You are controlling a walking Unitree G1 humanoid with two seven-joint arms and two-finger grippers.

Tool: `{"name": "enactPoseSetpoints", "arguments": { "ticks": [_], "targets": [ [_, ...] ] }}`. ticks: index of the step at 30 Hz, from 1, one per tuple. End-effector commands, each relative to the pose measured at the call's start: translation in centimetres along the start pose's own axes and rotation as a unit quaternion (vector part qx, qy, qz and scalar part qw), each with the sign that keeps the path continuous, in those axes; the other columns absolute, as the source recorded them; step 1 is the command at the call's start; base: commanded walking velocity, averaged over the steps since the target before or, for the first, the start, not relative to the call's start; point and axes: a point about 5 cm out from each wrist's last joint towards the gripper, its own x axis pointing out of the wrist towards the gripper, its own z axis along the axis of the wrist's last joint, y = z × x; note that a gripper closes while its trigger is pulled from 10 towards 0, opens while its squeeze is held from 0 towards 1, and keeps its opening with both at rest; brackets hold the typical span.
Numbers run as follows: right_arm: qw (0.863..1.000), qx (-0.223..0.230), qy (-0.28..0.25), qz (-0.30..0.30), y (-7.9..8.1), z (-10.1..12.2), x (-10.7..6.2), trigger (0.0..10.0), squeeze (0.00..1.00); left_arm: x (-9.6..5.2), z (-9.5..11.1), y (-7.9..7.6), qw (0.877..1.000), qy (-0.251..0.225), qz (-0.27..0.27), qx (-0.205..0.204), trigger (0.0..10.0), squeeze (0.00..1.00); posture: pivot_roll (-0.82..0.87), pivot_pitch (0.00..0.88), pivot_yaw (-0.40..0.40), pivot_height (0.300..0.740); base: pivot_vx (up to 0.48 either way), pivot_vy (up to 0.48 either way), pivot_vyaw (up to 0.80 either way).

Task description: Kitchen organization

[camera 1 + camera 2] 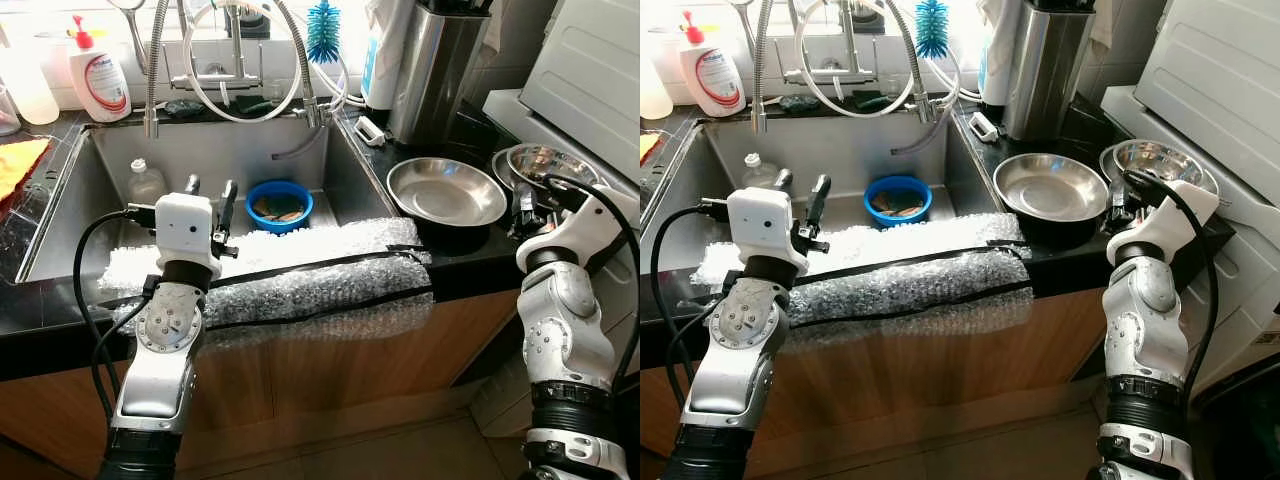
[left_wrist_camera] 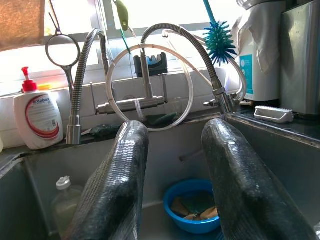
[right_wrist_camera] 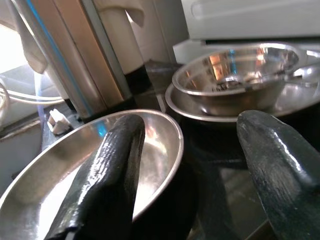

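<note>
a strip of bubble wrap [image 1: 300, 275] pads the front edge of the black counter [image 1: 40, 325], low in the frame. the left gripper [image 1: 208, 204] hovers above the steel sink [image 1: 330, 170], fingers parted and empty. the left wrist view shows a blue bowl [image 2: 195, 205] holding scraps and a small bottle [image 2: 62, 202] on the sink floor. the right gripper [image 3: 192, 170], released too, hangs by a wide steel pan [image 3: 160, 145]; behind it sits a steel bowl [image 3: 235, 75]. far back, upper left, stands a soap dispenser [image 1: 97, 72].

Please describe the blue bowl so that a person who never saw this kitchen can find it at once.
Look into the steel sink under the coiled faucet. The blue bowl sits on its floor near the right wall, ahead of the left claw. It is the only blue container there; the clear plastic bottle stands further left.
</note>
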Motion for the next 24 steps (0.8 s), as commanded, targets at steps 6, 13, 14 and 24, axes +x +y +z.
{"name": "enactPoseSetpoints", "arguments": {
  "ticks": [6,13,14,24],
  "targets": [
    [0.999,0.031,0.027,-0.015,-0.5,-0.1,0.6,10.0,1.0,-0.1,0.2,-0.1,1.0,-0.002,-0.005,0.008,10.0,0.0,0.01,0.0,-0.071,0.74,0.0,0.0,0.0],
    [0.996,0.05,0.067,-0.024,-0.4,-1.0,1.2,10.0,0.0,0.0,0.3,-0.1,1.0,-0.002,-0.004,0.009,10.0,0.0,0.01,0.0,-0.074,0.74,0.0,0.0,0.0],
    [0.996,0.05,0.067,-0.024,-0.4,-1.0,1.2,10.0,0.0,0.0,0.3,-0.1,1.0,-0.002,-0.004,0.009,10.0,0.0,0.01,0.0,-0.074,0.74,0.0,0.0,0.0],
    [0.994,0.065,0.087,-0.017,0.9,-1.4,2.6,10.0,0.0,0.1,0.4,-0.3,1.0,-0.007,-0.007,0.013,10.0,0.0,0.02,0.0,-0.077,0.74,0.0,0.0,0.0]
  ]
}}
